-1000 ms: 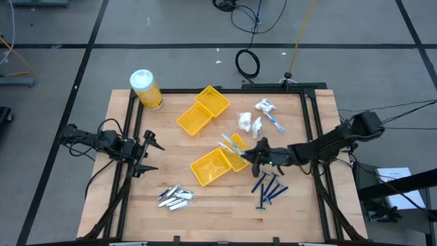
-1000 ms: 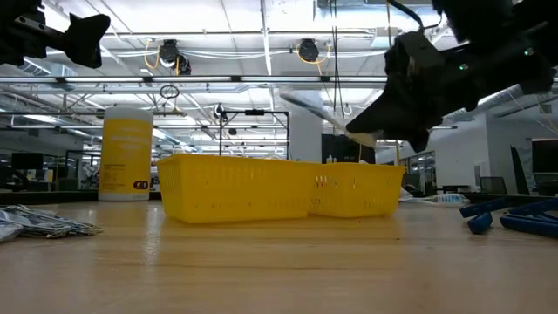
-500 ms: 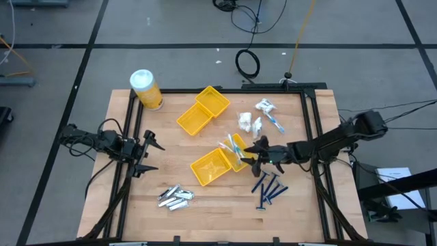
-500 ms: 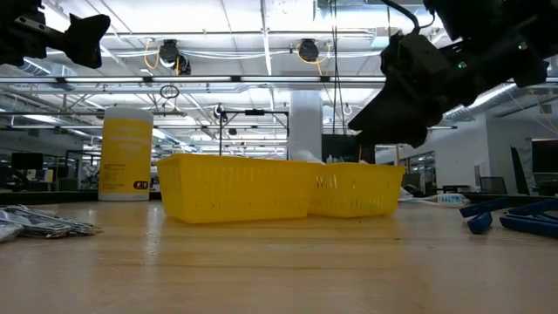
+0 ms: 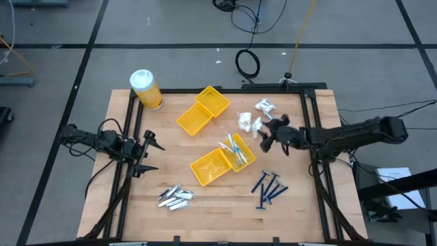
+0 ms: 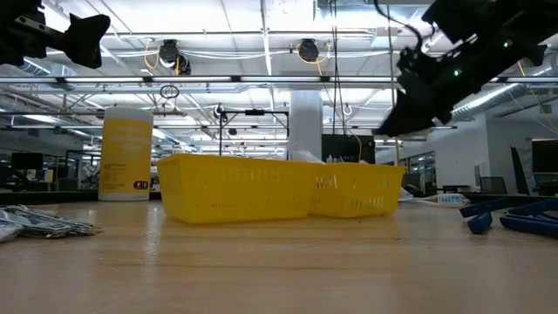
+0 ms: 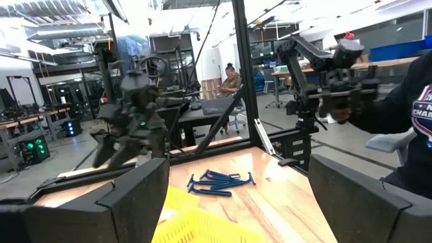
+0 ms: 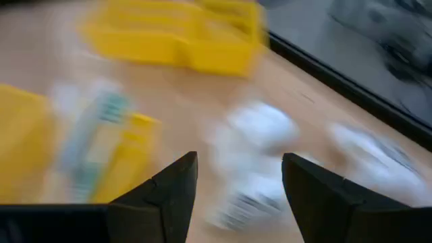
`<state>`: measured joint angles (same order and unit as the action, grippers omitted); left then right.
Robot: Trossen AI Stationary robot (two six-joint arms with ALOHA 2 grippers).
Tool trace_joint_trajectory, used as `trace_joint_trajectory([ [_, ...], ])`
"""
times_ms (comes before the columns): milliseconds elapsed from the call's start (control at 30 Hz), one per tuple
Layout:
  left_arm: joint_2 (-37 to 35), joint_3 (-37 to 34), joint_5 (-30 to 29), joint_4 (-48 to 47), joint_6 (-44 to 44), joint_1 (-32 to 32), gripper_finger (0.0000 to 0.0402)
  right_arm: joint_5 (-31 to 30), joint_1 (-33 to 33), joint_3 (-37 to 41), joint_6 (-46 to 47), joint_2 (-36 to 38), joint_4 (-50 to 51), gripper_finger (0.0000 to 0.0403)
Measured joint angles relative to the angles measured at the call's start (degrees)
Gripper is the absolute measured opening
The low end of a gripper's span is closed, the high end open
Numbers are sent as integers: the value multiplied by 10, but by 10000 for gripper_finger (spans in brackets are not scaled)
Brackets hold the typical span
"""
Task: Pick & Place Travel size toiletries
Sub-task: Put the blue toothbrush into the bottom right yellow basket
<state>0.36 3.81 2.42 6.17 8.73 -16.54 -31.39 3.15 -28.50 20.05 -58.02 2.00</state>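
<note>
My right gripper [image 5: 268,139] [image 8: 236,196] hangs open and holds nothing, above the right side of the white crinkly packets, with the near yellow tray [image 5: 212,169] off to the left. Slim pale sticks [image 5: 235,149] lie in that tray's right compartment. More white packets [image 5: 266,106] lie at the far right. Dark-blue razor sticks [image 5: 268,190] [image 7: 219,181] rest flat near the right front. Silver-grey nail clippers lie at the front left. My left gripper [image 5: 147,156] [image 7: 236,202] waits open at the table's left edge.
A second yellow tray [image 5: 203,109] sits toward the far middle. A yellow jar with a white lid [image 5: 145,89] stands at the far left corner. A black frame [image 5: 311,123] borders the table. A person sits in the room beyond, in the left wrist view.
My right gripper held a slim pale stick over the near tray's right compartment, opened, and the stick fell in among the others. The gripper then rose and swung toward the far right, toward the white packets, tipping up nearer level.
</note>
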Motion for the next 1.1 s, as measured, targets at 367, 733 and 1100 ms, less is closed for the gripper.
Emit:
trace_joint_trajectory([
  [367,0,0,0,0,0,0,349,1,170,119,72,28,52,194],
  [733,0,0,0,0,0,0,349,99,198,214,76,29,-84,193],
  [1100,0,0,0,0,0,0,349,91,201,239,92,30,-88,78],
])
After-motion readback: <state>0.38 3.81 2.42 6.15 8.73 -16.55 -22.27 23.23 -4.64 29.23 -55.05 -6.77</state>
